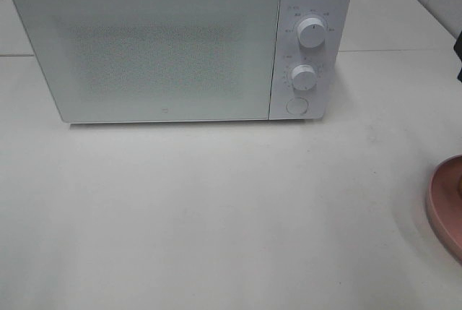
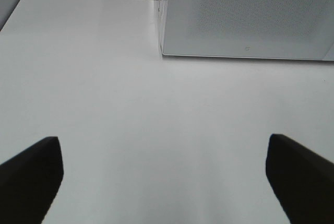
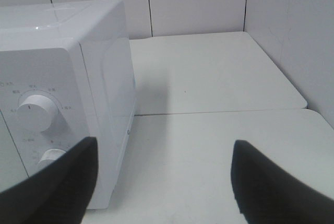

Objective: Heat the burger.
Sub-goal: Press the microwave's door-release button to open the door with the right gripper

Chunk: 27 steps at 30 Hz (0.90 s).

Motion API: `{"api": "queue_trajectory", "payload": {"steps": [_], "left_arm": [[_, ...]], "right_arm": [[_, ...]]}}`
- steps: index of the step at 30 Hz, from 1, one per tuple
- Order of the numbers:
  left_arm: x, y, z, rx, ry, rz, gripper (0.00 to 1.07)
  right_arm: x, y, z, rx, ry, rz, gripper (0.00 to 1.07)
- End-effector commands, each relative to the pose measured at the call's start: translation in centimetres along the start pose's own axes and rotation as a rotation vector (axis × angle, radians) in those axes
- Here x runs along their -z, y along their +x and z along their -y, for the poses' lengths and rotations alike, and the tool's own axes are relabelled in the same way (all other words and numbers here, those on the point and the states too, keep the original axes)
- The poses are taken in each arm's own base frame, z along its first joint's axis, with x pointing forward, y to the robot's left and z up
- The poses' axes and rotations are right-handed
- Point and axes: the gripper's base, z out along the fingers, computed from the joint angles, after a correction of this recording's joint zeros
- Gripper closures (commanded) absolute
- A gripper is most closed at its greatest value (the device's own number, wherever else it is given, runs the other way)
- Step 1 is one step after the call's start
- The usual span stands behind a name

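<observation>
White microwave (image 1: 173, 50) stands at the back of the white table (image 1: 216, 216), door shut. On its right-hand panel we note 2 dials, an upper knob (image 1: 311, 33) and a lower knob (image 1: 303, 77), with 1 round button (image 1: 296, 105) beneath. A pink plate (image 1: 442, 209) lies at the table's right edge, cut off by the frame. The burger shows in none of the 3 views, so we cannot tell where it is. The left gripper (image 2: 163, 143) hangs over bare table in front of the microwave, jaws wide, nothing between them. The right gripper (image 3: 163, 148) is near the microwave's knob end, jaws wide apart and holding nothing.
</observation>
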Motion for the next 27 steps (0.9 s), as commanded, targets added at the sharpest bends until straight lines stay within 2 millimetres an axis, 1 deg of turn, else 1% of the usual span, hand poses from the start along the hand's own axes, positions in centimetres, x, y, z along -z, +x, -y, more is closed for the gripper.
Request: {"api": "queue_trajectory", "payload": {"steps": [1,2,4,6,9,10,12,14,15,16,17,19,20,23,25,27], "left_arm": [[0.2,0.1,0.1,0.005,0.008,0.020,0.09],[0.2,0.1,0.1,0.005,0.008,0.020,0.09],[0.2,0.1,0.1,0.005,0.008,0.020,0.09],[0.2,0.1,0.1,0.005,0.008,0.020,0.09],[0.2,0.1,0.1,0.005,0.008,0.020,0.09],[0.2,0.1,0.1,0.005,0.008,0.020,0.09],[0.2,0.1,0.1,0.005,0.008,0.020,0.09],[0.2,0.1,0.1,0.005,0.008,0.020,0.09],[0.2,0.1,0.1,0.005,0.008,0.020,0.09],[0.2,0.1,0.1,0.005,0.008,0.020,0.09],[0.2,0.1,0.1,0.005,0.008,0.020,0.09],[0.2,0.1,0.1,0.005,0.008,0.020,0.09],[0.2,0.1,0.1,0.005,0.008,0.020,0.09],[0.2,0.1,0.1,0.005,0.008,0.020,0.09],[0.2,0.1,0.1,0.005,0.008,0.020,0.09],[0.2,0.1,0.1,0.005,0.008,0.020,0.09]], "right_arm": [[-0.3,0.0,0.0,0.023,-0.002,0.018,0.36],[-0.9,0.3,0.1,0.040,-0.001,0.029,0.36],[-1.1,0.4,0.1,0.049,-0.001,0.035,0.36],[-1.9,1.0,0.1,0.082,0.002,0.079,0.36],[-2.1,1.2,0.2,0.086,0.003,0.073,0.36],[-2.4,1.7,0.2,0.096,0.005,0.059,0.36],[-2.6,1.8,0.2,0.099,0.006,0.058,0.36],[-3.2,2.6,-0.1,0.085,0.013,0.043,0.36],[-3.2,2.6,-0.1,0.085,0.013,0.043,0.36],[-3.3,2.8,-0.3,0.090,0.013,0.040,0.36],[-3.6,3.3,-0.9,0.114,0.006,0.038,0.36],[-3.8,3.5,-1.3,0.128,0.004,0.038,0.36],[-3.9,3.9,-1.9,0.136,0.005,0.040,0.36],[-4.0,4.2,-2.3,0.137,0.005,0.040,0.36],[-4.1,5.3,-3.8,0.132,-0.008,0.029,0.36],[-4.1,5.5,-4.2,0.130,-0.011,0.027,0.36]]}}
